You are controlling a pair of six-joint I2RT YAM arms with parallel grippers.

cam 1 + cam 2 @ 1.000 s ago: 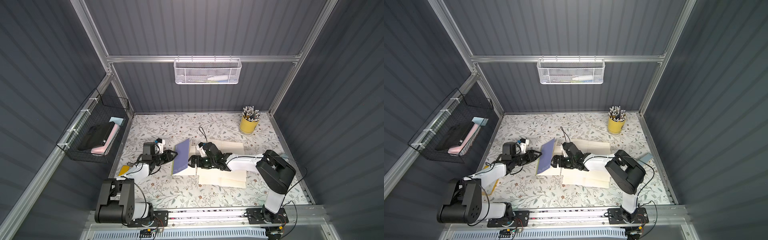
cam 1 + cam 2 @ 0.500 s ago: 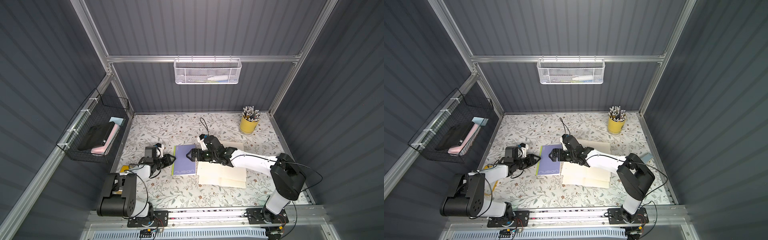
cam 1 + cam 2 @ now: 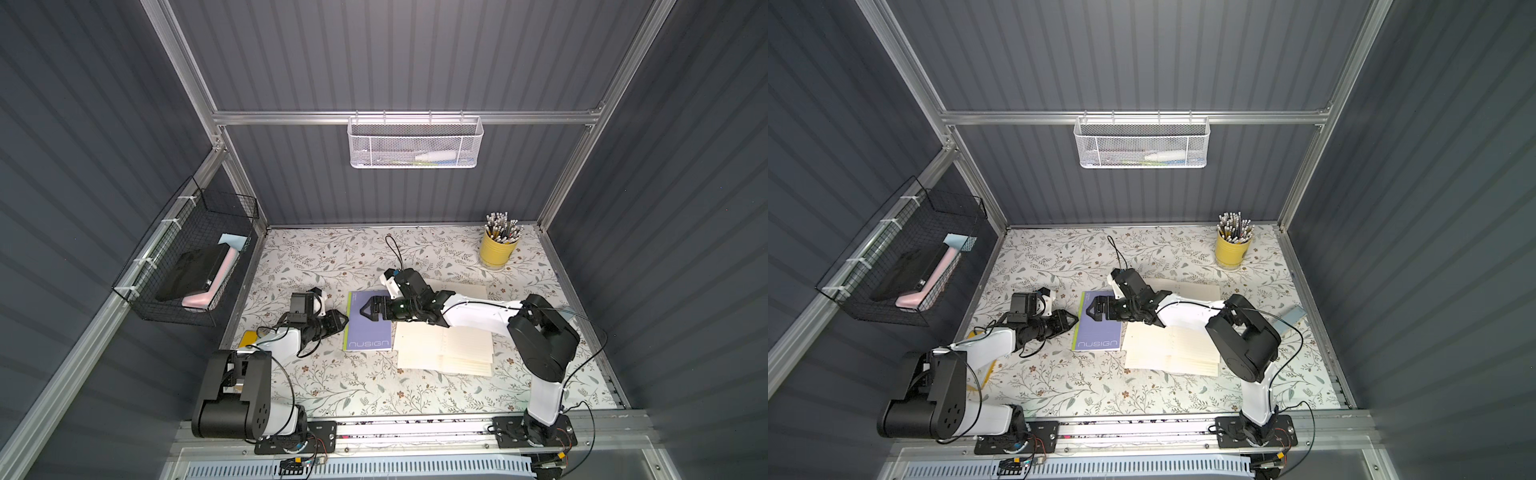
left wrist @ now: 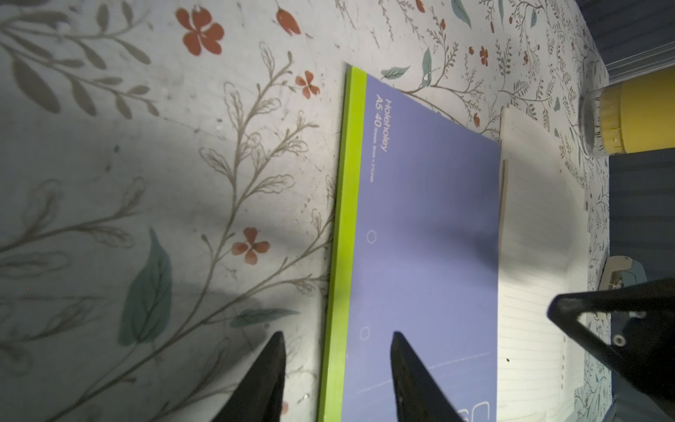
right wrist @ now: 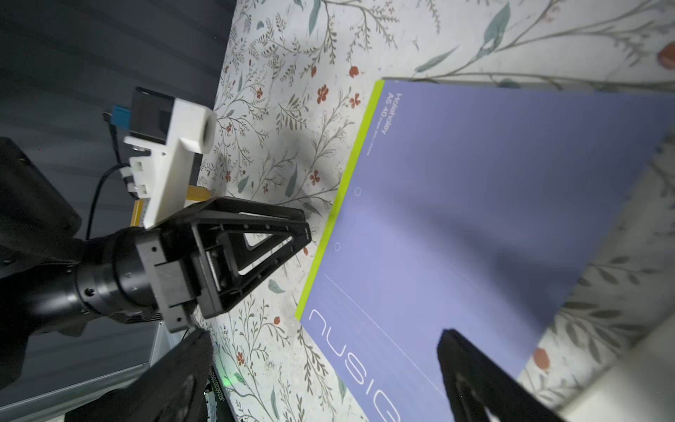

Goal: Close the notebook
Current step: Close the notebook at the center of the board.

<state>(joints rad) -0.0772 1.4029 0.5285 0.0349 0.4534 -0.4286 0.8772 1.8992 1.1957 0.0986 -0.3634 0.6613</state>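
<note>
Purple notebook (image 3: 369, 328) lies shut and flat on the table (image 3: 332, 386). Right gripper (image 3: 363, 311) hovers wide open over its far half; left gripper (image 3: 341, 320), part-open and empty, sits beside the green spine (image 4: 343, 219). Best to lift both straight up — a sideways drag could reopen it.

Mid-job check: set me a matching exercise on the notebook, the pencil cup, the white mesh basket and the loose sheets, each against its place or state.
1 notebook
2 pencil cup
3 white mesh basket
4 loose sheets

A hangs on the back rail
B stands in a far corner of the table
C lies shut, purple cover up
D cream, spread flat on the table

Pairs: 1-C, 2-B, 3-A, 4-D.
</note>
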